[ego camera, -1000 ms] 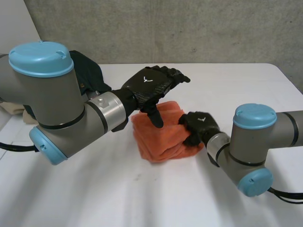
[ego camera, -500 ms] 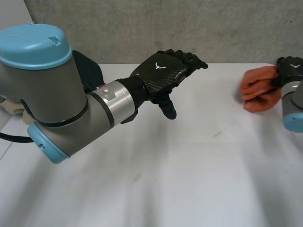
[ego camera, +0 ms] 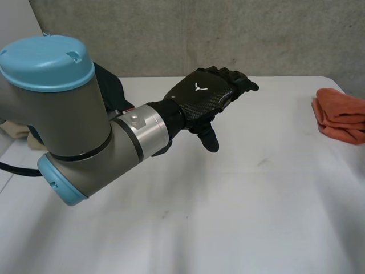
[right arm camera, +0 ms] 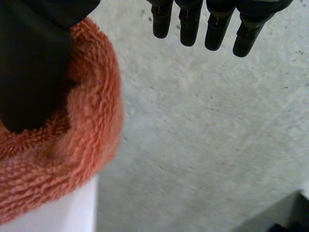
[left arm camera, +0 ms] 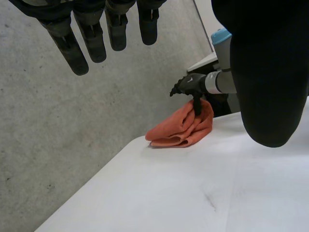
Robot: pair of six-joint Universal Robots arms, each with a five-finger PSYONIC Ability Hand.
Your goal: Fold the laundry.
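towel: folded orange towel [ego camera: 342, 114] at the table's [ego camera: 239, 217] right edge | right hand [left arm camera: 192, 85]: fingers straight, thumb resting on towel | left hand [ego camera: 202, 94]: fingers straight, holding nothing, over mid-table, well apart from towel | room: broad white tabletop between them

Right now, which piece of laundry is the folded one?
The orange towel by the table's right edge, doubled into layers. The dark garment is a loose heap behind the left arm; the beige cloth is mostly hidden.
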